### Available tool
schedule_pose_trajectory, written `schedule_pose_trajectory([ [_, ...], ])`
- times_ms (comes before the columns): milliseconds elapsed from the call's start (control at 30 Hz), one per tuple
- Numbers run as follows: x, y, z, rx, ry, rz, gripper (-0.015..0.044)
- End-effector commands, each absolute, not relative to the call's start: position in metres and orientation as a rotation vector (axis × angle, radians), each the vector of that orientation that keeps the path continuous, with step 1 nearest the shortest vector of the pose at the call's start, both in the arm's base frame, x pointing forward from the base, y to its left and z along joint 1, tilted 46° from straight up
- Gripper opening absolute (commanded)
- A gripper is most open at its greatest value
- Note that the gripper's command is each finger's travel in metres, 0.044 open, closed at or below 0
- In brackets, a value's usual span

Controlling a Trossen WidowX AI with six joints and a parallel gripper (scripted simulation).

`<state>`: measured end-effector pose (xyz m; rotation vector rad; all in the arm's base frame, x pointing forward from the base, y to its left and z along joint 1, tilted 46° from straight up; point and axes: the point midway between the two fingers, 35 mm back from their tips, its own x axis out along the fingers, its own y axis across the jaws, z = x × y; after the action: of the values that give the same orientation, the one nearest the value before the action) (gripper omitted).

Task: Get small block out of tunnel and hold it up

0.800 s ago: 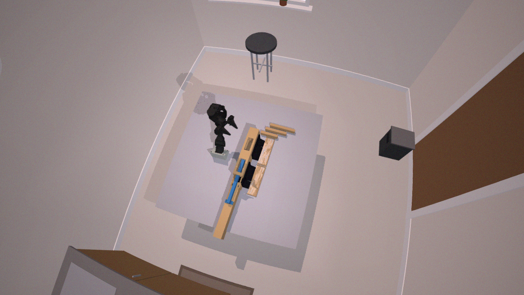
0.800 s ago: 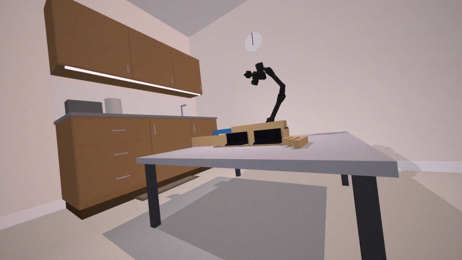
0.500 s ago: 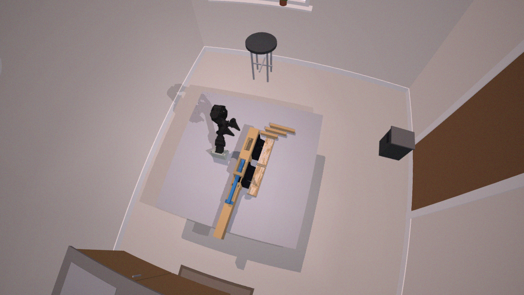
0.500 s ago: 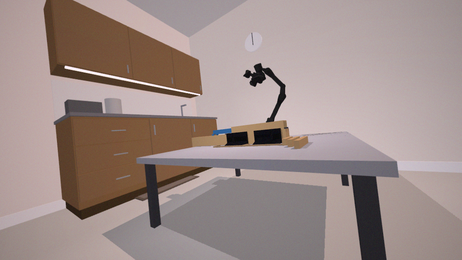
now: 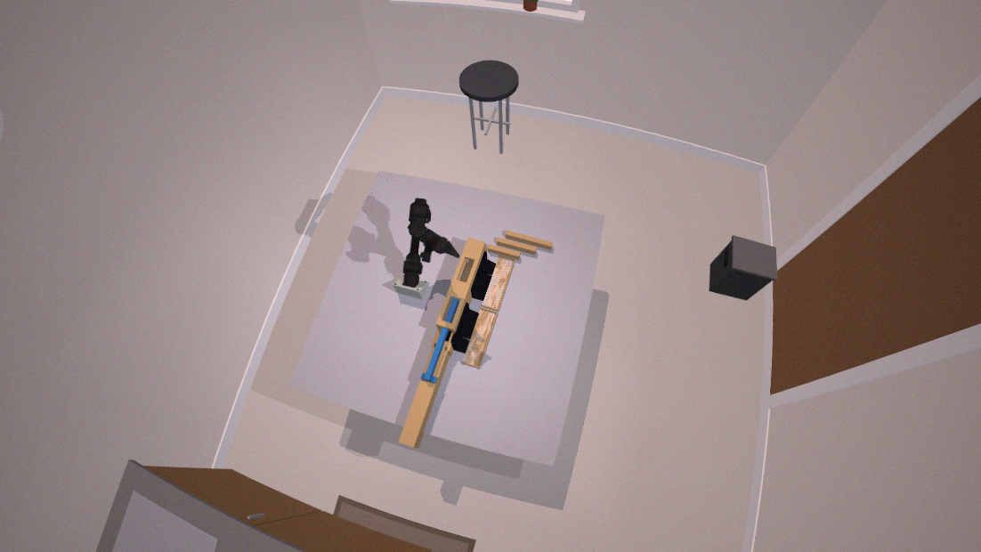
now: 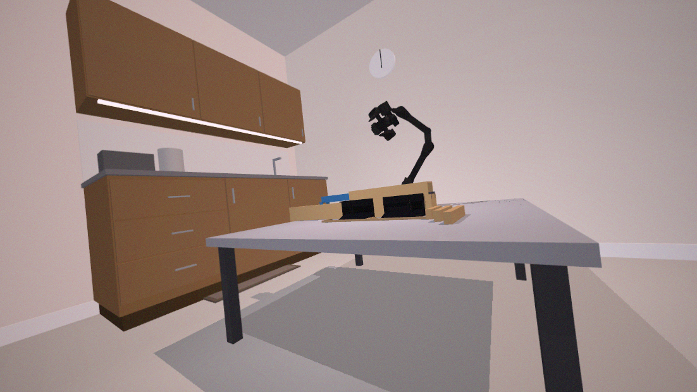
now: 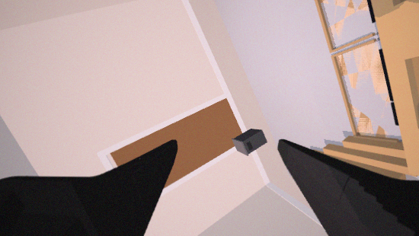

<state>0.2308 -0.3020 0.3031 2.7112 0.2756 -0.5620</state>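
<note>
Wide apart at the jaws, with nothing between them. Held high above the surface (image 5: 521, 391) (image 6: 312, 231) (image 7: 267, 57), not touching the wooden tunnel (image 5: 474, 247) (image 6: 389, 191) (image 7: 396, 46). Below and beyond, along the middle of the surface, to find this tunnel, and on its side two flat panels (image 5: 499, 281) (image 6: 350, 220) (image 7: 343, 95). Nearer to the upper right corner, in the top view, to notice three loose rods (image 5: 526, 239) (image 6: 455, 214) (image 7: 373, 142). Toward the lower edge, to see the blue handle (image 5: 436, 356) (image 6: 336, 198) coming out of the tunnel, over the long wooden channel (image 5: 419, 411) (image 6: 314, 212).

Inside the covered tunnel, by the task, for the block; in no view to be seen. Probably small, light and stiff, so best to take by two opposite sides, with modest squeeze and a straight lift. Before this, probably necessary to take the handle across its narrow bar, close to the outer end, and draw it along the channel. Likely stiff too, but perhaps apt to bind if pulled askew. Better to pull slowly, so as not to tip or jam the cage.
</note>
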Motion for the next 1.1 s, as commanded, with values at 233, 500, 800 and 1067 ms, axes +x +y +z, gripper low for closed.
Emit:
schedule_pose_trajectory([
  [233,0.264,-0.207,0.249,1.974,0.733,-0.251,0.044],
  [500,0.268,-0.166,0.23,1.668,0.852,-0.059,0.044],
  [800,0.266,-0.118,0.209,1.323,0.934,0.188,0.044],
  [1067,0.257,-0.077,0.192,1.02,0.959,0.425,0.044],
])
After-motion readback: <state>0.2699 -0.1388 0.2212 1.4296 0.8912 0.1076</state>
